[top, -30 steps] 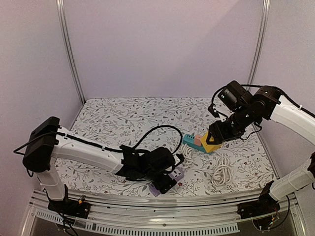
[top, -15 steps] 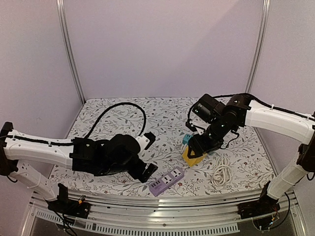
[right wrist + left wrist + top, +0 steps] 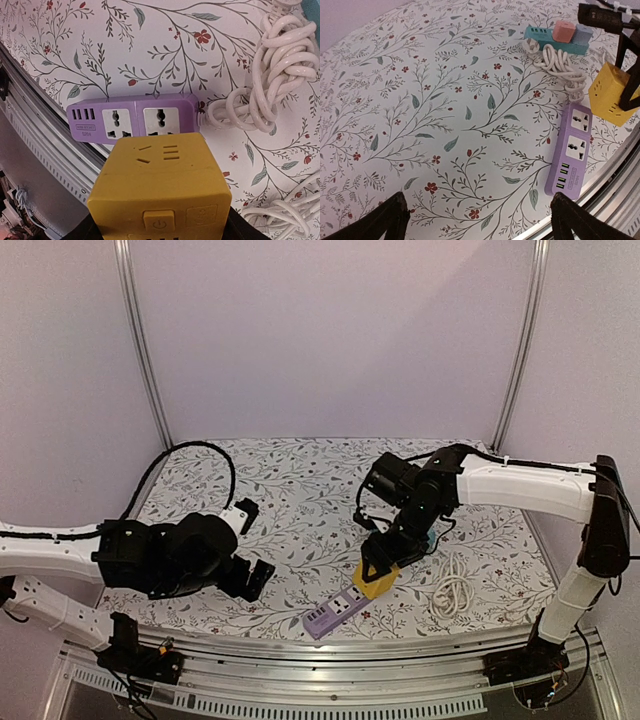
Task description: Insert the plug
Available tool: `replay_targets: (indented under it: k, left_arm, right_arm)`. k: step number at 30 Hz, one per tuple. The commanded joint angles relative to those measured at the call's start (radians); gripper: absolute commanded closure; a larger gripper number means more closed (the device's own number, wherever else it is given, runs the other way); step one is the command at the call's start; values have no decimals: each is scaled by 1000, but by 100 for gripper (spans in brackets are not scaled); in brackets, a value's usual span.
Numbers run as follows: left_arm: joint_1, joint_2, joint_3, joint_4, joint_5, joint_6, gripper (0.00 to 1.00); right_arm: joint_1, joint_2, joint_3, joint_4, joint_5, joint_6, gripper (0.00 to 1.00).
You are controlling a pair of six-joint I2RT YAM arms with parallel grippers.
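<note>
My right gripper is shut on a yellow cube plug and holds it just above the far end of a purple power strip near the table's front edge. In the right wrist view the cube fills the space between my jaws, and the strip's two sockets lie right beyond it. My left gripper is open and empty, off to the left of the strip. The left wrist view shows the strip and the cube at the right, with the gripper over bare cloth.
A coiled white cord lies right of the strip and also shows in the right wrist view. A teal power strip with pink and blue cubes lies farther back. The metal front rail runs just beside the purple strip.
My left arm has drawn back to the left, away from the purple strip. My right gripper has carried the yellow cube forward and down to just above the strip.
</note>
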Motion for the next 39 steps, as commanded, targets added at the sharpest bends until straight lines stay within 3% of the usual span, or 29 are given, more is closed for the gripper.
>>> replay_targets:
  k: [1,39]
  left_arm:
    - [12,-33,-28,-52,-22,-72,1]
    - [12,-48,-20,-75,-3,-75,0]
  right_arm:
    - [4,32,31,24,-43,-21,100]
    - [22,122,52,57,52,20,100]
